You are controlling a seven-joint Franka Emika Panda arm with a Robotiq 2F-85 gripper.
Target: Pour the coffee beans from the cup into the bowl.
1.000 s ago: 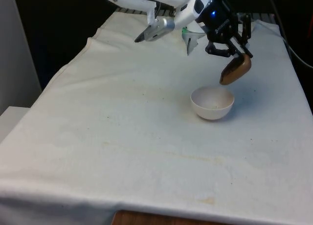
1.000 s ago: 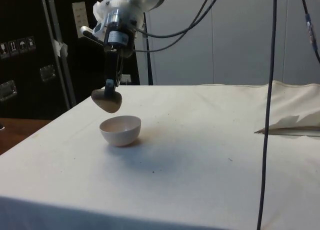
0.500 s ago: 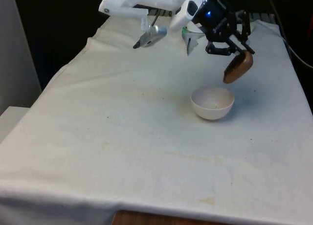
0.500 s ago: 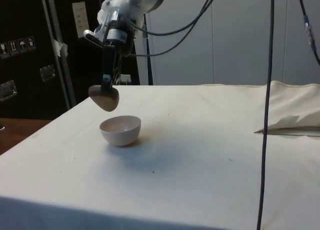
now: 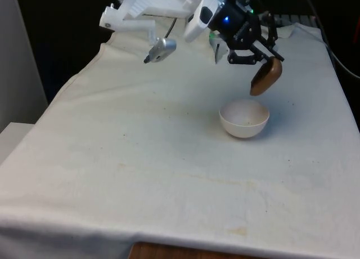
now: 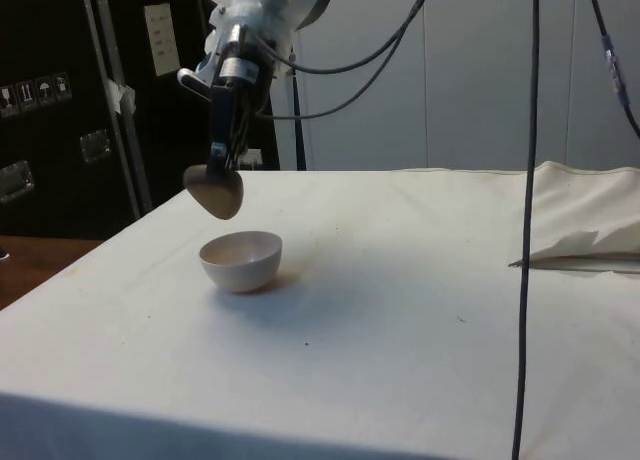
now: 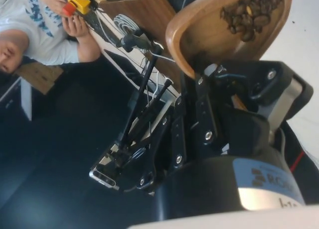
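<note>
A brown wooden cup [image 5: 266, 76] hangs tilted on its side above the white bowl [image 5: 244, 118], with my gripper [image 5: 254, 55] shut on its rim. From the side, the cup [image 6: 214, 191] floats a little above the far rim of the bowl [image 6: 241, 260]. In the wrist view the cup [image 7: 214, 25] shows its inside, with coffee beans [image 7: 251, 14] lying against its wall near the mouth. The bowl's inside looks almost bare, with a few dark specks.
A folded light cloth [image 6: 590, 235] lies on the table away from the bowl. Dark cables [image 6: 528, 220] hang in front of the side view. A person holding a yellow device [image 7: 77, 0] shows in the wrist view.
The arm has swung toward the front view's left and the cup has risen slightly above the bowl, still tilted.
</note>
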